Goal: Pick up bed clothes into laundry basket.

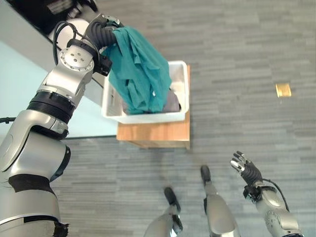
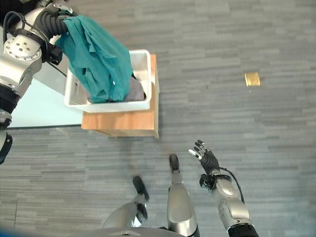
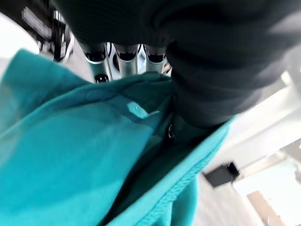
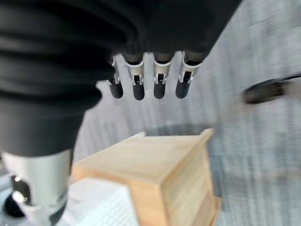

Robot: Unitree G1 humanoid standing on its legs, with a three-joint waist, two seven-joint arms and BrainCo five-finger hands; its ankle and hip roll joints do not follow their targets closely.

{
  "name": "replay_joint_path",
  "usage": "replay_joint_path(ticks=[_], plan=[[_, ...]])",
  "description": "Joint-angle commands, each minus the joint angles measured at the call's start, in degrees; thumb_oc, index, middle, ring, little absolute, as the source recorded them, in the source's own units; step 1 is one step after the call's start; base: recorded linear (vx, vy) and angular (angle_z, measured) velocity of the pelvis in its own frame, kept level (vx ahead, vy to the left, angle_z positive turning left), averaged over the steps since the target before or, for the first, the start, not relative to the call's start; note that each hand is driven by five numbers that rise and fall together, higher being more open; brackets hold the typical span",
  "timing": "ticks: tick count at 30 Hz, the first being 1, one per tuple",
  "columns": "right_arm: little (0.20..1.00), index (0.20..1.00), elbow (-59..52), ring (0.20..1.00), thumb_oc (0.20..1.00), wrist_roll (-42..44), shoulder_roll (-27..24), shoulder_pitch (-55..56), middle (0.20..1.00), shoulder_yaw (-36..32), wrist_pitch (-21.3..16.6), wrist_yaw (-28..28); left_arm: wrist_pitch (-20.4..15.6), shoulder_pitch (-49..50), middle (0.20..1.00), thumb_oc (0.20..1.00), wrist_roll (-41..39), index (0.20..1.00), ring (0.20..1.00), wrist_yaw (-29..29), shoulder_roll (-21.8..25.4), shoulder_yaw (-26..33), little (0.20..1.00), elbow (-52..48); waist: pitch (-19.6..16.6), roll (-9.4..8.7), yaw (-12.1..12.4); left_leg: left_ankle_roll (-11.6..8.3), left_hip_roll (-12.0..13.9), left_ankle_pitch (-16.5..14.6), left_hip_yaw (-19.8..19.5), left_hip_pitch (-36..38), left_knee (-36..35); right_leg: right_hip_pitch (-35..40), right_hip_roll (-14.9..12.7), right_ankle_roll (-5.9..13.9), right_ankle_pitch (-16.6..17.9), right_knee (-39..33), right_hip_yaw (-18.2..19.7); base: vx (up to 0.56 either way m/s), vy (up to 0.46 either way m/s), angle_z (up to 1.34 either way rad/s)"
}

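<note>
Left hand: your fingers are curled into the crumpled teal cotton garment, gripping its top.
Garment: hangs down into the white rectangular plastic laundry basket.
Basket: sits on a light wooden stand.
Right hand: low over the grey floor, fingers straight, holding nothing.

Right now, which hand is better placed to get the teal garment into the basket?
Left. The left hand already holds the teal garment over the white laundry basket; the right hand hangs open and empty, well away.

You're seeing soft matt teal cloth draping into a smooth white plastic basket on a bare wooden stand.
</note>
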Motion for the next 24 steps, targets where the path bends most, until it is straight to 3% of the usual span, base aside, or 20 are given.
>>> replay_joint_path(ticks=[1, 10, 11, 12, 15, 24], plan=[[1.0, 1.0, -3.9, 1.0, 1.0, 0.5, -0.3, 0.3, 1.0, -0.7, -2.5, 0.0, -2.9, -10.8, 0.2, 0.2, -0.3, 0.2, 0.2, 1.2, 3.0, -0.3, 0.2, 3.4, -2.0, -0.88, 0.9, -2.45, 1.4, 0.2, -2.9, -1.2, 0.3, 4.6, -2.6, 6.43, -6.3, 0.7, -2.5, -0.03, -0.011, -0.12], [1.0, 1.0, -4.1, 1.0, 1.0, 0.1, 0.6, 3.5, 1.0, -1.4, -3.4, -0.2, -2.3, -6.6, 0.2, 0.2, 5.3, 0.2, 0.2, 0.1, 1.8, -0.2, 0.2, 4.1, -0.1, -2.56, 0.6, -2.55, 1.8, 0.8, -2.6, -4.4, 0.3, 1.3, -2.4, 6.38, -5.4, 0.7, -2.4, -0.03, -0.008, -0.02], [1.0, 1.0, -3.9, 1.0, 1.0, -0.4, 0.3, 3.6, 1.0, -1.3, -3.4, 0.0, -1.8, -6.6, 0.316, 0.316, 9.5, 0.316, 0.316, -1.2, 2.4, -2.3, 0.316, 5.4, 0.2, -2.84, 0.9, -2.51, 1.8, 0.8, -2.6, -4.6, 0.3, 1.1, -2.3, 6.39, -5.2, 0.7, -2.4, 0.0, 0.0, 0.0], [1.0, 1.0, -3.7, 1.0, 1.0, -0.6, 0.1, 3.6, 1.0, -1.5, -3.4, 0.0, -1.2, -6.8, 1.0, 1.0, 12.1, 1.0, 1.0, -2.8, 2.7, -3.8, 1.0, 6.1, 0.4, -2.87, 1.0, -2.5, 1.8, 0.9, -2.7, -4.7, 0.3, 1.0, -2.3, 6.41, -5.1, 0.7, -2.3, -0.04, -0.014, 0.02], [1.0, 1.0, -3.4, 1.0, 1.0, -1.0, -0.1, 3.7, 1.0, -1.3, -3.9, 0.2, -1.6, -7.4, 1.0, 1.0, 15.4, 1.0, 1.0, -2.9, 3.3, -5.9, 1.0, 5.5, 0.6, -3.0, 1.4, -2.43, 1.8, 1.0, -3.1, -5.1, 0.3, 0.8, -2.2, 6.38, -5.1, 0.7, -2.3, 0.0, 0.0, 0.0], [1.0, 1.0, -3.2, 1.0, 1.0, -0.6, 0.7, 3.9, 1.0, -0.6, -4.3, 0.2, -2.5, -0.6, 1.0, 1.0, 15.1, 1.0, 1.0, -1.5, 5.3, -2.7, 1.0, -3.2, 0.8, -2.95, 3.3, -2.31, 1.9, 0.9, -4.6, -3.6, 0.3, 2.9, -2.0, 6.1, -5.8, 0.7, -3.0, -0.01, -0.003, 0.01]])
